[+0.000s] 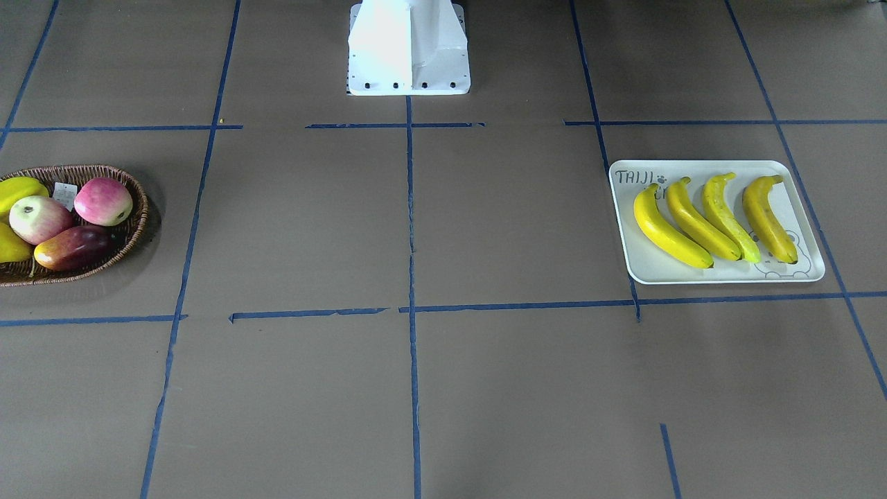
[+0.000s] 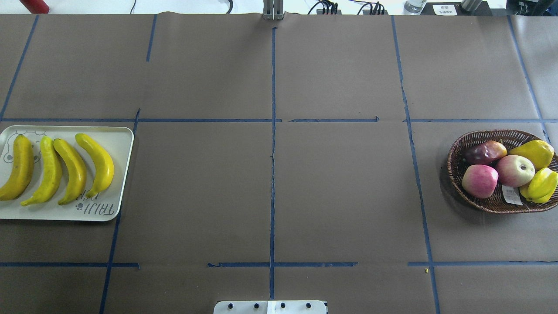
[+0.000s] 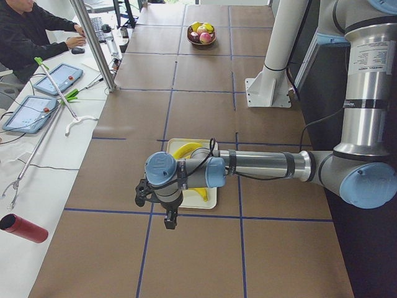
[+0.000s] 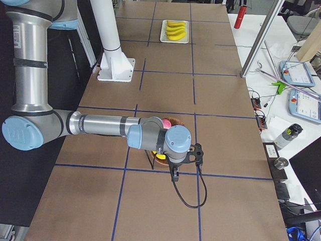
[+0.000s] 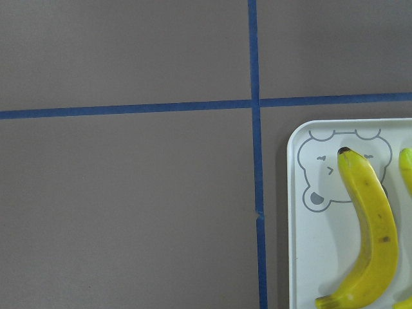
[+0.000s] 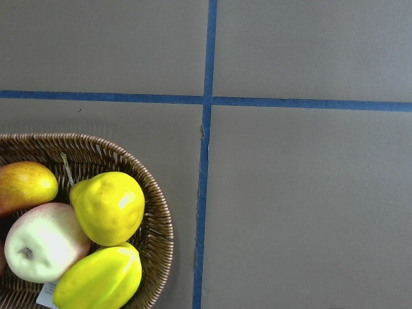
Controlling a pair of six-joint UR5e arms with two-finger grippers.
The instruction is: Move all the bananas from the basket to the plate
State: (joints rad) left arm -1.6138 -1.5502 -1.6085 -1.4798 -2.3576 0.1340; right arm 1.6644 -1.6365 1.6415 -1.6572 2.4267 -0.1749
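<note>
Several yellow bananas (image 1: 669, 229) (image 2: 72, 170) lie side by side on the off-white plate (image 1: 693, 277) (image 2: 117, 144); one is greenish. The brown wicker basket (image 1: 132, 229) (image 2: 455, 152) holds apples and other fruit. My left gripper (image 3: 169, 218) hangs above the table just past the plate (image 3: 211, 202); its wrist view shows one banana (image 5: 370, 232) on the plate's corner (image 5: 302, 257). My right gripper (image 4: 175, 171) hangs beside the basket (image 4: 175, 120), whose rim (image 6: 158, 219) shows in its wrist view. Whether either gripper is open or shut I cannot tell.
The robot's white base (image 1: 409, 48) stands at the table's robot side. Along the far side a person (image 3: 25, 31) sits at a bench with tablets, a metal post (image 3: 93, 43) and a red bottle (image 3: 25, 228). Blue tape lines cross the brown table.
</note>
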